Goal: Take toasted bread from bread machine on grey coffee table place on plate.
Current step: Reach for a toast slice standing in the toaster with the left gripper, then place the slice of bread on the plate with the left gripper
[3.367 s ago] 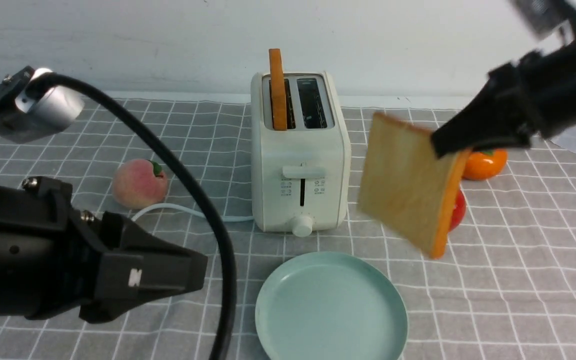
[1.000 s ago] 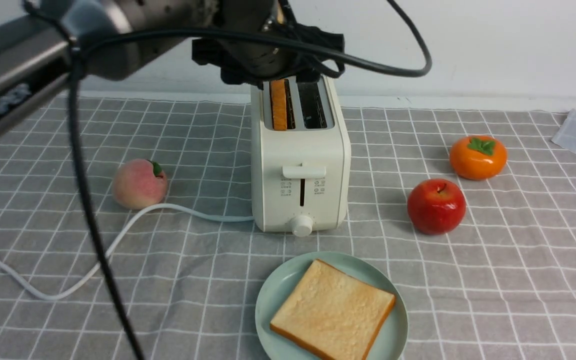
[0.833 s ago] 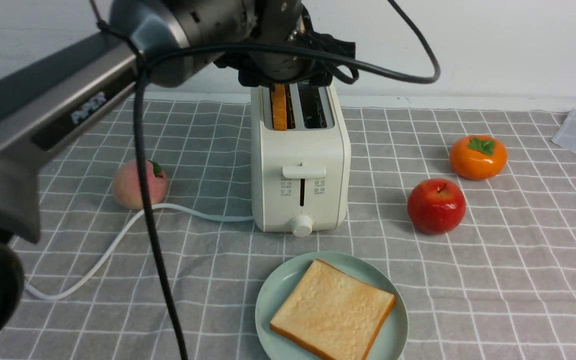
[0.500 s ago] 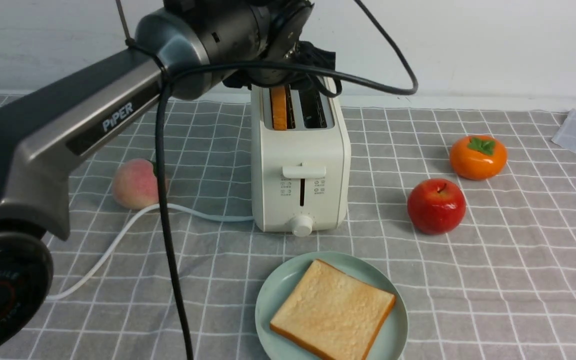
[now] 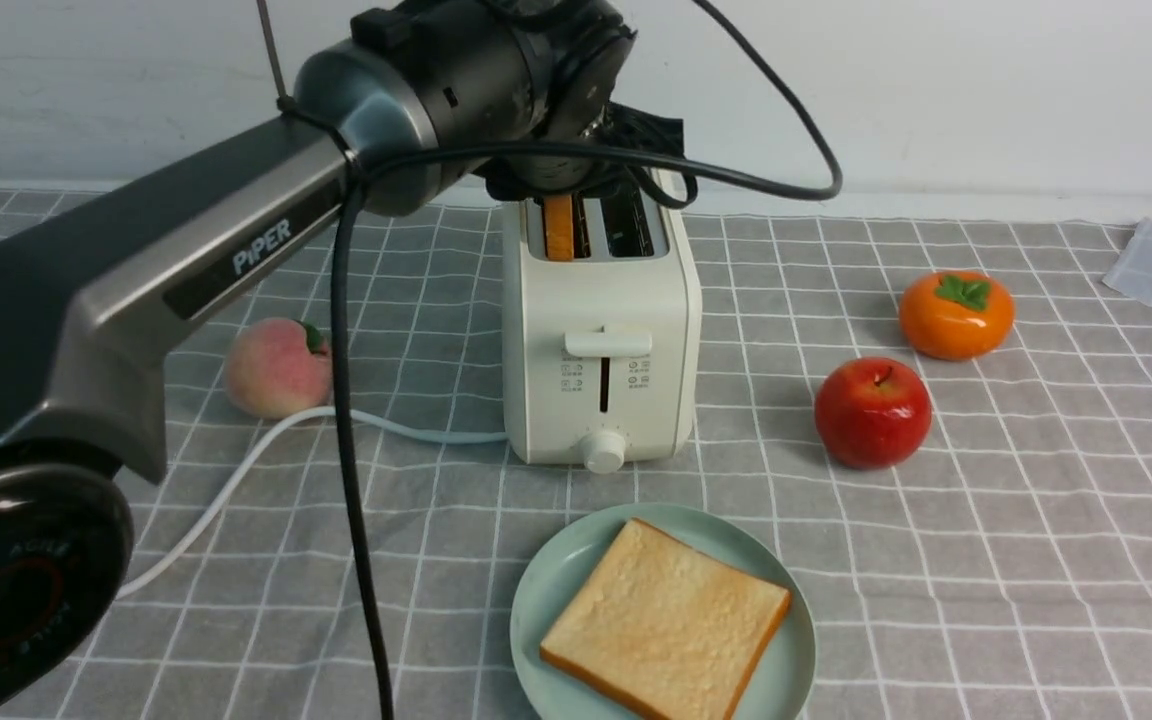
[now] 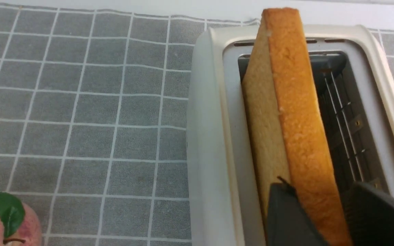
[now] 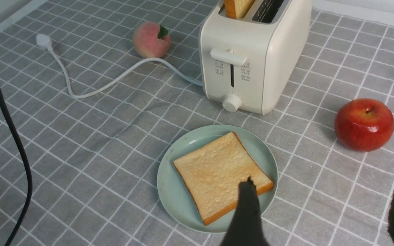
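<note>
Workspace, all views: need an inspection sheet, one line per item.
Surface: grey gridded cloth, lightly creased.
Job's things: one toast slice on plate; second slice upright in toaster.
Clutter: peach left of toaster; apple and persimmon right.
Grippers: left straddles second slice, grip unconfirmed; right open, nothing held.
Cables: white cord unplugged on cloth; black cable hangs from left arm.
Surroundings: white wall behind.

Front and right wrist views both look down on the plate (image 5: pixel 796 640)
</note>
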Available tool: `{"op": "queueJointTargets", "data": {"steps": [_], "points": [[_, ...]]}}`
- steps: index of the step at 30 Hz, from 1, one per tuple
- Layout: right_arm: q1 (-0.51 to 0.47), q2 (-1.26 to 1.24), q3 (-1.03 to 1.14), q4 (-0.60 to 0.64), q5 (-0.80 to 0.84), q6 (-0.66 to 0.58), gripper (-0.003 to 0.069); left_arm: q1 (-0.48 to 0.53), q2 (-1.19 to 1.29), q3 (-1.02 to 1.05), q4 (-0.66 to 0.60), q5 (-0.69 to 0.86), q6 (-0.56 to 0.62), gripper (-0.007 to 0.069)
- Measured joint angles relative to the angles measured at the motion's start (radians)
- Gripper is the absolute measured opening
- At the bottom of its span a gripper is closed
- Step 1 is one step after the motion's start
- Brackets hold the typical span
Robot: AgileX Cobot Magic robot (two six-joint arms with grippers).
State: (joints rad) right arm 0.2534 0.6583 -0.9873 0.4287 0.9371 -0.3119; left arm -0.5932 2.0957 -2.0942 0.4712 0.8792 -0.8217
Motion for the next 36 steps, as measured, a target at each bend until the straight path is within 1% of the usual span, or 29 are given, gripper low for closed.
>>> {"op": "queueJointTargets", "data": {"steps": [3, 4, 8, 9, 11, 13, 14, 15, 16, 17, 18, 19, 21, 22, 23, 24, 25, 27, 28, 29, 33, 36], "points": [[0.000, 0.000, 0.000, -0.013, 0.000, 0.000, 0.0515, 0.000, -0.038, 0.000, -0.004, 0.000, 0.028, 0.0060], [0.000, 0.000, 0.000, -0.018, 0.000, 0.000, 0.0515, 0.000, -0.056, 0.000, -0.004, 0.000, 0.038, 0.0034], [0.000, 0.000, 0.000, -0.034, 0.000, 0.000, 0.0515, 0.000, -0.164, 0.000, -0.004, 0.009, 0.097, 0.0029], [0.000, 0.000, 0.000, -0.038, 0.000, 0.000, 0.0515, 0.000, -0.219, 0.000, -0.004, 0.030, 0.128, 0.0029], [0.000, 0.000, 0.000, -0.041, 0.000, 0.000, 0.0515, 0.000, -0.311, 0.000, -0.010, 0.103, 0.179, 0.0029], [0.000, 0.000, 0.000, -0.044, 0.000, 0.000, 0.0515, 0.000, -0.385, -0.005, -0.043, 0.212, 0.228, 0.0029], [0.000, 0.000, 0.000, -0.044, 0.000, 0.000, 0.0515, 0.000, -0.391, -0.005, -0.048, 0.224, 0.234, 0.0029], [0.000, 0.000, 0.000, -0.044, 0.000, 0.006, 0.0515, 0.001, -0.443, -0.002, -0.102, 0.323, 0.286, 0.0029], [0.000, 0.000, 0.000, -0.044, 0.000, 0.008, 0.0515, 0.001, -0.443, -0.002, -0.110, 0.331, 0.286, 0.0029], [0.000, 0.000, 0.000, -0.044, 0.000, 0.015, 0.0515, 0.001, -0.473, 0.014, -0.164, 0.362, 0.327, 0.0029], [0.000, 0.000, 0.000, -0.044, 0.002, 0.020, 0.0515, 0.001, -0.494, 0.041, -0.247, 0.374, 0.365, 0.0029], [0.000, 0.000, 0.000, -0.044, 0.004, 0.022, 0.0515, 0.001, -0.505, 0.064, -0.290, 0.374, 0.393, 0.0029], [0.000, 0.000, 0.000, -0.044, 0.008, 0.028, 0.0515, 0.001, -0.519, 0.139, -0.456, 0.371, 0.477, 0.0029], [0.000, 0.000, 0.000, -0.044, 0.009, 0.032, 0.0515, 0.001, -0.519, 0.194, -0.582, 0.356, 0.537, 0.0029], [0.000, 0.000, 0.000, -0.044, 0.009, 0.032, 0.0515, 0.001, -0.519, 0.213, -0.600, 0.352, 0.557, 0.0029], [0.000, 0.000, 0.000, -0.044, 0.009, 0.034, 0.0515, 0.001, -0.518, 0.254, -0.669, 0.332, 0.600, 0.0029], [0.000, 0.000, 0.000, -0.044, 0.009, 0.035, 0.0514, 0.000, -0.513, 0.341, -0.796, 0.281, 0.684, 0.0029], [0.000, 0.000, 0.000, -0.044, 0.009, 0.036, 0.0514, 0.000, -0.508, 0.408, -0.875, 0.235, 0.740, 0.0029], [0.000, 0.000, 0.000, -0.044, 0.012, 0.036, 0.0514, 0.000, -0.498, 0.494, -0.960, 0.159, 0.801, 0.0029], [0.000, 0.000, 0.000, -0.044, 0.014, 0.036, 0.0514, 0.000, -0.496, 0.515, -0.968, 0.150, 0.813, 0.0029], [0.000, 0.000, 0.000, -0.044, 0.023, 0.037, 0.0514, 0.000, -0.459, 0.713, -1.091, -0.026, 0.923, 0.0029], [0.000, 0.000, 0.000, -0.044, 0.024, 0.037, 0.0514, 0.000, -0.432, 0.801, -1.127, -0.129, 0.949, 0.0029]]}}
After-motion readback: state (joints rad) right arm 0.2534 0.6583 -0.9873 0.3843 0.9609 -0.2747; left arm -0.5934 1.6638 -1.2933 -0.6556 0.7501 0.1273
